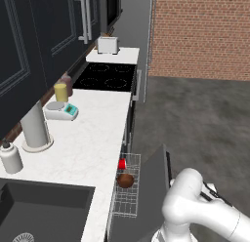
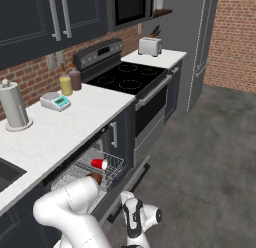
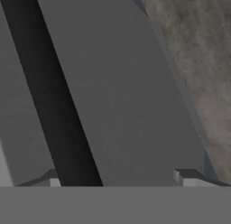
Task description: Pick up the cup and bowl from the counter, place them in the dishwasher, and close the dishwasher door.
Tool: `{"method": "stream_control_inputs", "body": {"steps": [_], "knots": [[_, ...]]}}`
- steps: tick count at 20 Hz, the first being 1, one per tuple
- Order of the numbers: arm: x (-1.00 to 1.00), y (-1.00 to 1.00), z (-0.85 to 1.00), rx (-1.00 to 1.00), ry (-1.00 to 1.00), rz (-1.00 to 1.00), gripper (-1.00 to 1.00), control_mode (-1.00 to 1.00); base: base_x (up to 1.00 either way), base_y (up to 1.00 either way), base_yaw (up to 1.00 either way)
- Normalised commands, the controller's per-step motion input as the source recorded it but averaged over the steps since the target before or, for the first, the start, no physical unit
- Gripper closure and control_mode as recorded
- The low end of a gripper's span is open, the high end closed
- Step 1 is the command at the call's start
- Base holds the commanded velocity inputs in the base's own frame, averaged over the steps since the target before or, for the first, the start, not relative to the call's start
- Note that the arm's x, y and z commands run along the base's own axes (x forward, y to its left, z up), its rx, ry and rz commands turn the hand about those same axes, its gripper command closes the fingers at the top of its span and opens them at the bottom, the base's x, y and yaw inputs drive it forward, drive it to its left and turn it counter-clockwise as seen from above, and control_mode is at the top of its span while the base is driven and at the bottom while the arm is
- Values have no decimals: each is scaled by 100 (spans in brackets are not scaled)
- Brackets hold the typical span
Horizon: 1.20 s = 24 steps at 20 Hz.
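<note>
- We see the cup (image 1: pixel 121 164) lying in the pulled-out wire rack (image 1: pixel 128 197) of the dishwasher (image 2: pixel 75 169), below the edge of the surface (image 1: pixel 93 133).
- The bowl (image 1: pixel 125 180) sits in the same rack, just beside the cup and nearer the robot; in the right base view the white arm (image 2: pixel 70 207) covers most of it.
- The dishwasher door (image 1: pixel 146 197) stands partly raised, tilted beside the rack, not shut.
- In the hand view, the hand (image 3: pixel 117 175) has its 2 tips set wide apart, holding nothing, close over the flat grey door panel with the floor (image 3: pixel 198 60) beyond it.
- On the surface we count a yellow jar (image 1: pixel 61 92), a white-and-teal scale (image 1: pixel 62 110), a paper towel roll (image 1: pixel 35 128) and a white bottle (image 1: pixel 10 157).
- The stove (image 1: pixel 108 76) and a toaster (image 1: pixel 108 44) lie farther along.
</note>
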Motion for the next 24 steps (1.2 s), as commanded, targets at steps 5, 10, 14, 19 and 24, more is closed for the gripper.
{"method": "stream_control_inputs", "body": {"steps": [5,10,14,19,24], "knots": [[48,100,27,6,0,3,-100,-100,0,0,0],[49,100,24,4,0,2,-100,-100,0,0,0],[51,100,20,3,0,2,-100,-100,0,0,0],[55,100,20,3,0,2,-100,-100,0,0,0],[60,100,17,4,0,2,-100,-100,0,0,0]]}}
